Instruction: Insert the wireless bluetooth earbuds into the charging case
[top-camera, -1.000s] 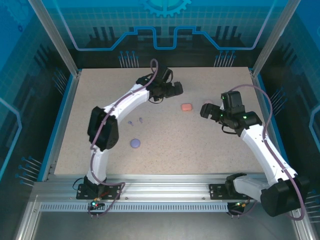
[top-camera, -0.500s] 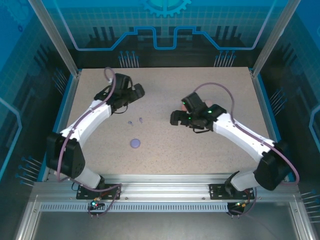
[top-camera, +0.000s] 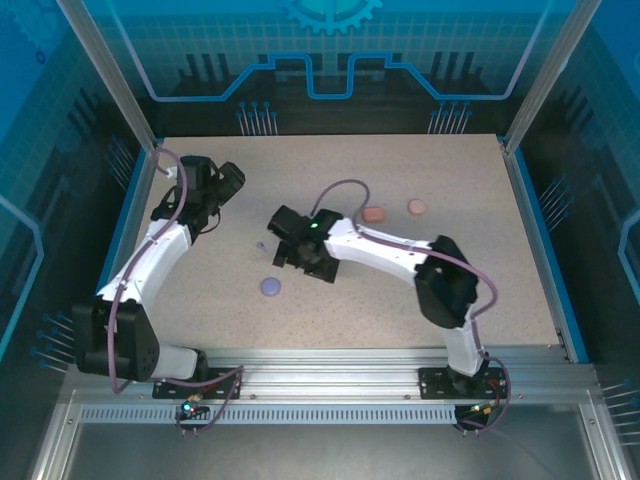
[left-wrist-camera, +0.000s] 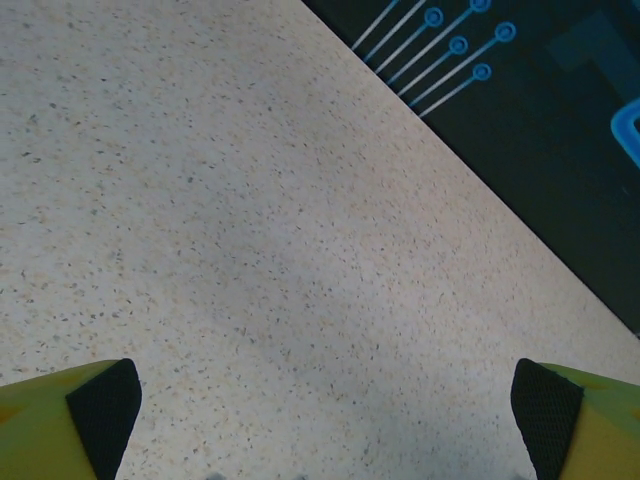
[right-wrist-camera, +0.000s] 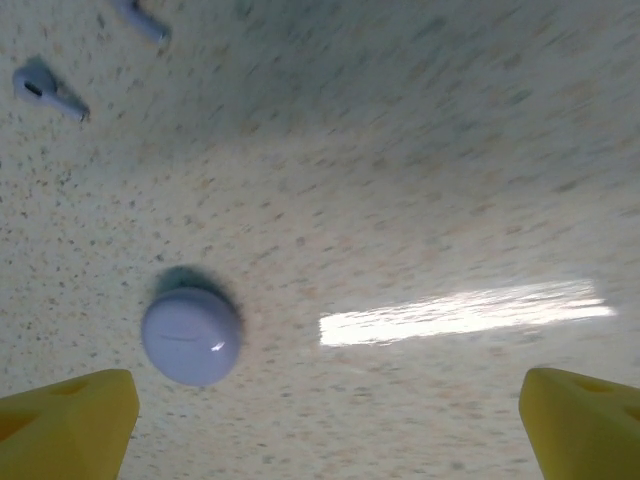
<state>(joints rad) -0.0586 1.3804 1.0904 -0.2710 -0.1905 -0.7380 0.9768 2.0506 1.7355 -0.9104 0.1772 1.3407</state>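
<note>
A round lavender charging case (top-camera: 270, 287) (right-wrist-camera: 190, 335) lies shut on the speckled table. Two lavender earbuds (right-wrist-camera: 45, 88) (right-wrist-camera: 140, 18) lie just beyond it; one earbud (top-camera: 260, 244) shows as a small dot from above. My right gripper (top-camera: 285, 243) (right-wrist-camera: 328, 430) hovers open over this spot, the case near its left finger (right-wrist-camera: 70, 425) and nothing between the fingers. A coral-red case (top-camera: 373, 214) and a pinkish-tan case (top-camera: 416, 207) lie further right. My left gripper (top-camera: 228, 182) (left-wrist-camera: 325, 420) stands open over bare table at the far left.
The right arm (top-camera: 390, 250) stretches across the middle of the table. The blue side rail (top-camera: 125, 230) and a metal post (top-camera: 115, 90) stand close to the left arm. The table's far edge (left-wrist-camera: 470, 180) meets a dark patterned wall.
The right arm has swept left across the table to hover over the lavender case and buds. The left arm has swung from the centre back to the far-left corner. Both grippers stay open.
</note>
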